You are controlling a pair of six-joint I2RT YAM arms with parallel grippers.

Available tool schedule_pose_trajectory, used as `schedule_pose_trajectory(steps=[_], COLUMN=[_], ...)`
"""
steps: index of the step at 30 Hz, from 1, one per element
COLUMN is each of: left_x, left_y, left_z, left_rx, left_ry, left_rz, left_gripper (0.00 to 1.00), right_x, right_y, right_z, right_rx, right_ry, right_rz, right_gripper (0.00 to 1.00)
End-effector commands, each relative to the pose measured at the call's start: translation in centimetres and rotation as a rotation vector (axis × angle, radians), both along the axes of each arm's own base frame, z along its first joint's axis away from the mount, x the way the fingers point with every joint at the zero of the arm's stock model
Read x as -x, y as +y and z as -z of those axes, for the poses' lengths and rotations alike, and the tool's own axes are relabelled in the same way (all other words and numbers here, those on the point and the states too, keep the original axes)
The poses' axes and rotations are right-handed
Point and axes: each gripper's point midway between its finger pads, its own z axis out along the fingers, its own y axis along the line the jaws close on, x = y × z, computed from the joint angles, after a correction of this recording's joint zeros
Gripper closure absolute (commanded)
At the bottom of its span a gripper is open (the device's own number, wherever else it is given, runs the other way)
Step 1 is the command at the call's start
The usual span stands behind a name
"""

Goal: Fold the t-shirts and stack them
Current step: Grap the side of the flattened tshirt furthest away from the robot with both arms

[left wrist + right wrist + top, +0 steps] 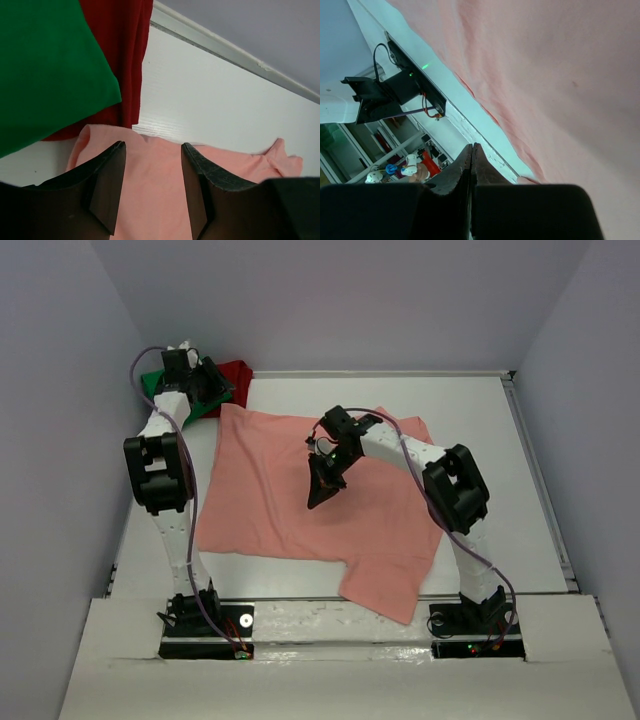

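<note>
The salmon-pink soft cotton t-shirt lies spread nearly flat across the middle of the smooth white table. Faint wrinkles cross it, and its near right corner droops over the front edge. At the far left corner, a folded bright green tee lies on a dark red tee, whose edge touches the pink cloth. The left gripper hovers above that pink corner, its black fingers partly apart with nothing between them. The right gripper hangs over the shirt's middle, fingers pressed together and gripping no cloth.
</note>
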Motion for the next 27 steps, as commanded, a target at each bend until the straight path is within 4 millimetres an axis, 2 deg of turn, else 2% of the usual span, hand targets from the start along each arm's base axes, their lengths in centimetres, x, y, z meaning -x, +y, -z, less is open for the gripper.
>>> schedule_pose_trajectory(steps=[1, 2, 4, 8, 15, 18, 20, 27], left_x=[-1.6, -2.1, -2.2, -2.1, -0.6, -0.4, -0.5, -1.2], left_y=[-0.1, -0.1, 0.4, 1.2, 3.2, 3.2, 3.0, 2.5], left_z=[-0.9, -1.5, -0.7, -1.0, -0.6, 0.2, 1.6, 3.0], left_rx=[-0.108, -0.114, -0.131, -0.169, -0.256, -0.253, -0.241, -0.207], left_ry=[-0.031, -0.044, -0.012, -0.003, 0.063, 0.087, 0.115, 0.125], left_rz=[0.016, 0.014, -0.009, -0.042, -0.129, -0.122, -0.119, -0.1], left_gripper=[0.43, 0.43, 0.43, 0.43, 0.43, 0.43, 0.43, 0.43], right_x=[0.0, 0.1, 0.3, 0.0, 0.0, 0.0, 0.0, 0.3], right_y=[0.3, 0.2, 0.1, -0.3, -0.1, -0.1, -0.1, -0.4], right_z=[-3.0, -3.1, -3.0, -2.8, -2.7, -2.6, -2.6, -2.6], right_rx=[-0.066, -0.066, -0.061, -0.057, -0.064, -0.066, -0.064, -0.06], right_ry=[-0.061, -0.061, -0.058, -0.059, -0.05, -0.049, -0.048, -0.051], right_rz=[-0.003, -0.004, -0.005, 0.003, 0.003, 0.004, 0.006, 0.007], right_gripper=[1.0, 1.0, 1.0, 1.0, 1.0, 1.0, 1.0, 1.0])
